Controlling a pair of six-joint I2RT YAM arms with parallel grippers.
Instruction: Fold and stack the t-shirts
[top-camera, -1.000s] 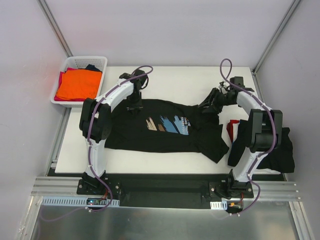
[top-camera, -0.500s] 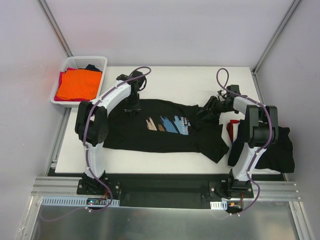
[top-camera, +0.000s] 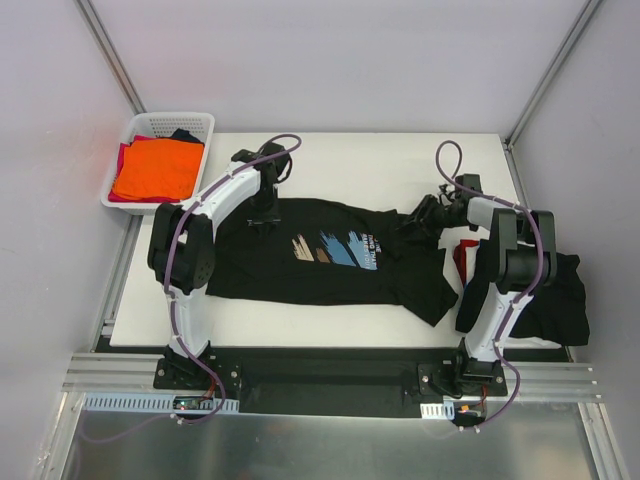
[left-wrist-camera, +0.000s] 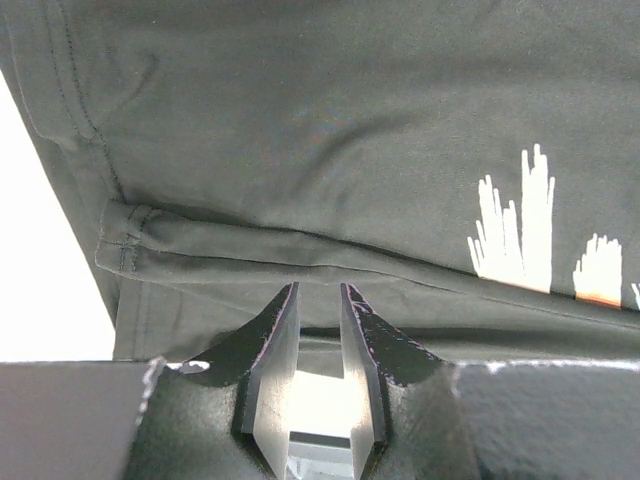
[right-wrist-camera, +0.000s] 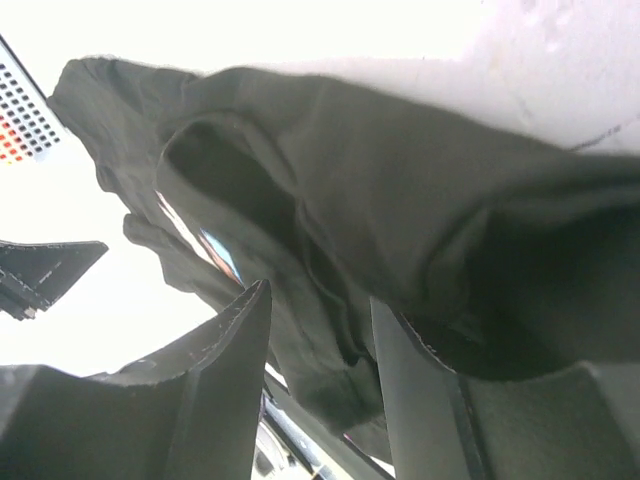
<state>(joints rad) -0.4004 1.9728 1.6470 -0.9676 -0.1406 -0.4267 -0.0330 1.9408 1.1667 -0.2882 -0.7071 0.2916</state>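
A black t-shirt (top-camera: 300, 272) with a blue, tan and brown print (top-camera: 335, 250) lies spread flat across the middle of the table. My left gripper (top-camera: 264, 221) is above its far left edge. In the left wrist view the jaws (left-wrist-camera: 320, 288) stand a narrow gap apart at a folded hem of the shirt (left-wrist-camera: 300, 120), with no cloth visibly pinched. My right gripper (top-camera: 421, 215) is at the shirt's far right sleeve. In the right wrist view the jaws (right-wrist-camera: 320, 295) stand apart, with bunched sleeve cloth (right-wrist-camera: 400, 170) between the fingers.
A white lattice basket (top-camera: 150, 124) at the far left corner holds an orange shirt (top-camera: 155, 168) and other clothes. Dark clothes (top-camera: 560, 300) with a bit of red (top-camera: 462, 256) lie at the table's right edge, behind the right arm.
The right gripper has come down and slightly nearer, onto the sleeve. The left arm shifted a little at the far edge. The shirt lies as before.
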